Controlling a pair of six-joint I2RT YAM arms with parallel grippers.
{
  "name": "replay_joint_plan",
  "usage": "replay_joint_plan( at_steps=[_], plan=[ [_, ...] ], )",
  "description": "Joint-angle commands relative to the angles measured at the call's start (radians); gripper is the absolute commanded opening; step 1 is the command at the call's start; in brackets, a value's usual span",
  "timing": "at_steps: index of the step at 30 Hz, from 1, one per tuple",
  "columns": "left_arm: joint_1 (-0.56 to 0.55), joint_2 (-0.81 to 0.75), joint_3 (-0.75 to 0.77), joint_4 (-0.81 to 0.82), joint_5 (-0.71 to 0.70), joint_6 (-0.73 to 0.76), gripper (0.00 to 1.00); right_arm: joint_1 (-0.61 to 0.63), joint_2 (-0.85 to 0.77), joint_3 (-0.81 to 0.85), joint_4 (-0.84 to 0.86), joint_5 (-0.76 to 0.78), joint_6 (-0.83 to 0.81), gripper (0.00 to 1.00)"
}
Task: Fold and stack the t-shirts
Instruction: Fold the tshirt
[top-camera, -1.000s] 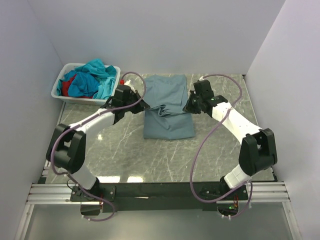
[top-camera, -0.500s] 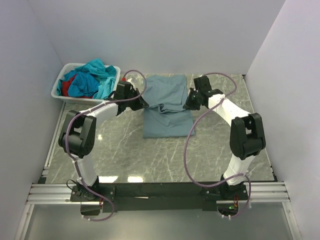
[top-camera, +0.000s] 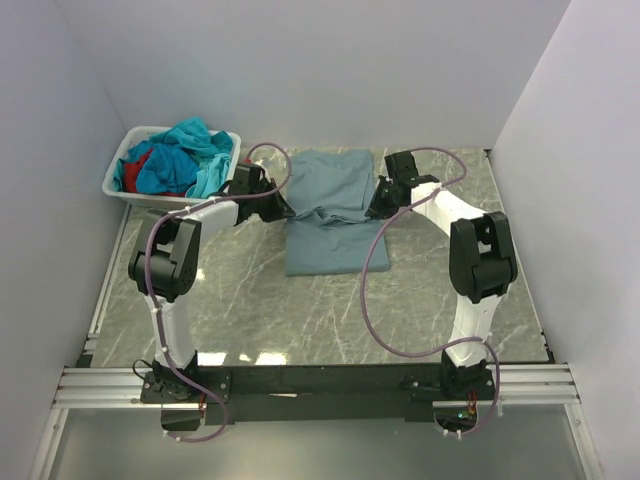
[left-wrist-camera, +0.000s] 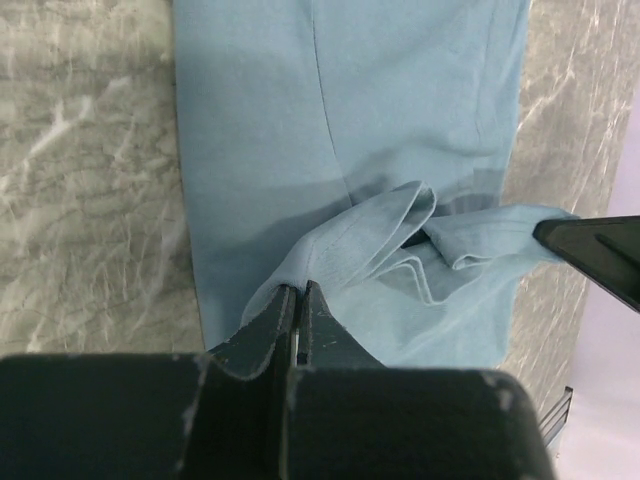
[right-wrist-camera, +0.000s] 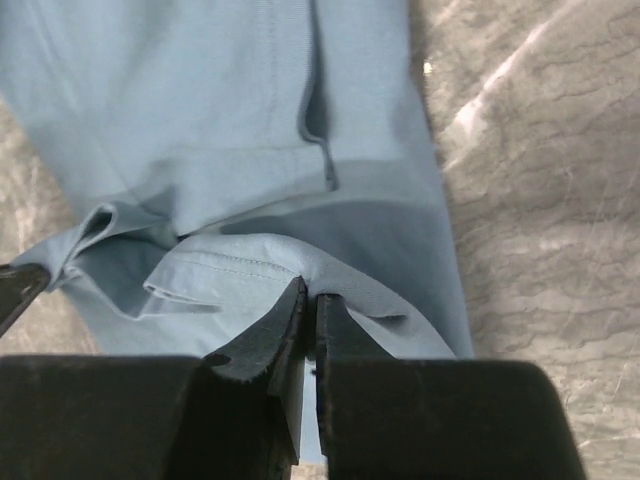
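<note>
Fold in progress on the grey-blue t-shirt (top-camera: 338, 250), which lies in the middle of the desk (top-camera: 300, 320) with its length running away from the arm bases. Left end effector (left-wrist-camera: 298, 296) is closed, fingers pressed together on a pinch of the shirt's left edge; the wrist view shows cloth bunched and lifted at the tips. Right end effector (right-wrist-camera: 308, 292) is likewise closed, on a fold of hem at the right edge. Both grips sit about midway along the garment, with rumpled cloth bridging between them. Remaining t-shirts (top-camera: 180, 160), teal, blue and red, lie heaped in the white basket (top-camera: 150, 199) at the far left corner.

Judgement: first shirt, fold only partly made. The next move calls for both arms to release the held cloth together. Uneven release would likely skew the crease.
</note>
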Motion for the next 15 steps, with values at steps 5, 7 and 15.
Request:
replay_joint_plan(
  at_steps=[5, 7, 15],
  plan=[
    [0.008, 0.034, 0.078, -0.025, 0.041, 0.035, 0.21, -0.019, 0.045, 0.075, 0.025, 0.021, 0.024, 0.40],
    [0.007, 0.029, 0.081, -0.029, 0.040, 0.038, 0.49, -0.020, 0.054, 0.087, 0.019, 0.021, 0.022, 0.51],
    [0.008, -0.070, 0.044, -0.007, 0.043, 0.040, 0.99, -0.022, -0.040, 0.059, 0.020, 0.022, 0.002, 0.87]
  ],
)
